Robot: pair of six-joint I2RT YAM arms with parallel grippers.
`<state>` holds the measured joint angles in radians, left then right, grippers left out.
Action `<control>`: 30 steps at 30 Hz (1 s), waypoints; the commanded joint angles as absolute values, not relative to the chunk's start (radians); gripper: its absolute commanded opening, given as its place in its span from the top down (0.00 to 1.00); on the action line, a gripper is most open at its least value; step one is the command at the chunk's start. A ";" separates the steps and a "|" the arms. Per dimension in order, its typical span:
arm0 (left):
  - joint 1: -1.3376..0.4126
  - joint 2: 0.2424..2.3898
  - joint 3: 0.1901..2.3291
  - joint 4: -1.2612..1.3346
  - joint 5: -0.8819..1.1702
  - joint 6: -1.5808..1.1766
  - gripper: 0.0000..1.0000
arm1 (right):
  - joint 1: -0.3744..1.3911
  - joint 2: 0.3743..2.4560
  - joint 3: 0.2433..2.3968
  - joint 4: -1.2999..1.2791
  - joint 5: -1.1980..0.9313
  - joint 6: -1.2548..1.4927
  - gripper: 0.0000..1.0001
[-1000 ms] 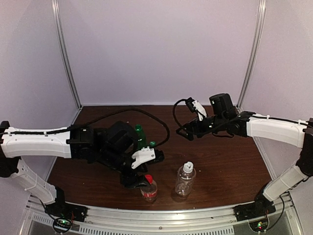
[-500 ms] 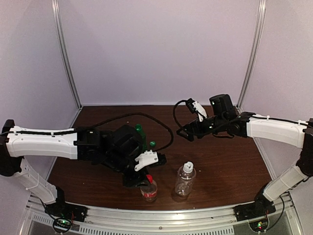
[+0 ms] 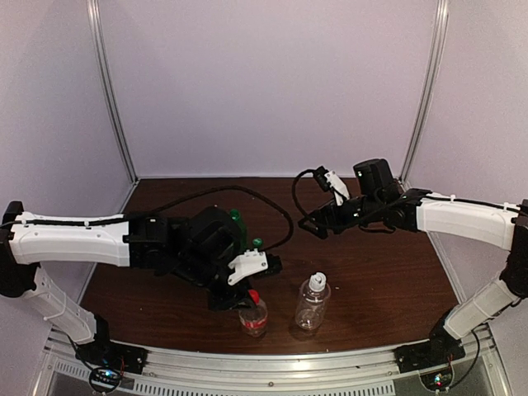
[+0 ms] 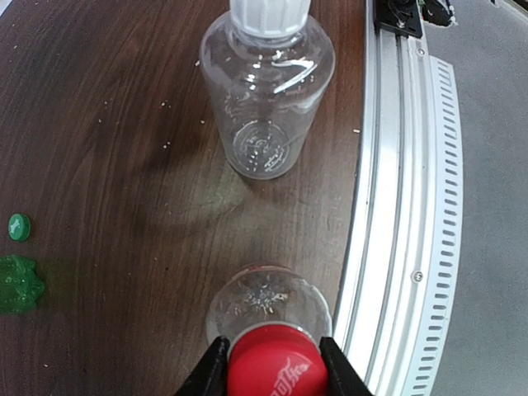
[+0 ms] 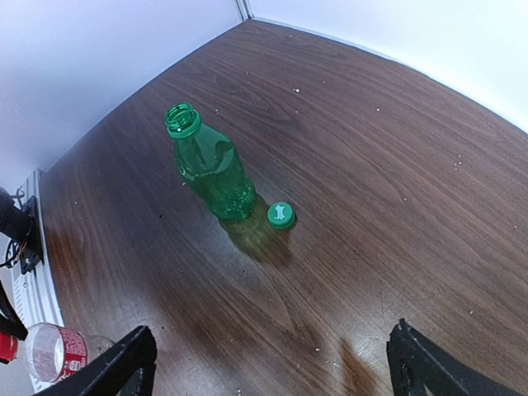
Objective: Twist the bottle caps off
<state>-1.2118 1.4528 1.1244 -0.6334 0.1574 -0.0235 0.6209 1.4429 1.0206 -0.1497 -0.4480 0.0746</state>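
Observation:
My left gripper [image 4: 275,373] is shut on the red cap [image 4: 276,367], at the top of the short clear bottle with the red label [image 4: 264,299]; the top view shows them near the front edge, cap [image 3: 252,296] over bottle [image 3: 254,318]. The larger smooth bottle [image 4: 268,91] stands upright next to it with its white cap [image 4: 268,12] on; the top view shows it too [image 3: 312,304]. The slim green bottle [image 5: 210,169] stands open, and its green cap [image 5: 281,214] lies on the table beside it. My right gripper [image 5: 276,367] is open and empty, held above the table right of the green bottle.
The metal rail [image 4: 404,206] along the table's front edge runs close beside the red-label bottle. A black cable [image 3: 247,194] loops over the table behind the left arm. The left arm hides most of the green bottle [image 3: 236,217] in the top view.
My left gripper has closed on the red cap. The right arm has hardly moved.

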 commanded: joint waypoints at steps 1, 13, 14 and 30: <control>-1.171 1.405 1.188 -0.649 0.163 0.022 0.72 | 0.615 1.391 1.019 -0.169 -0.486 0.051 0.02; -0.915 1.361 1.418 -0.690 0.385 0.050 0.75 | 0.616 1.344 1.090 -0.129 -0.846 0.014 0.03; -0.893 1.369 1.447 -0.695 0.401 0.047 0.76 | 0.617 1.343 1.100 -0.126 -0.878 0.014 0.02; -0.811 1.561 1.784 -0.680 0.678 -0.012 0.76 | 0.660 1.364 1.294 -0.216 -0.996 -0.072 0.00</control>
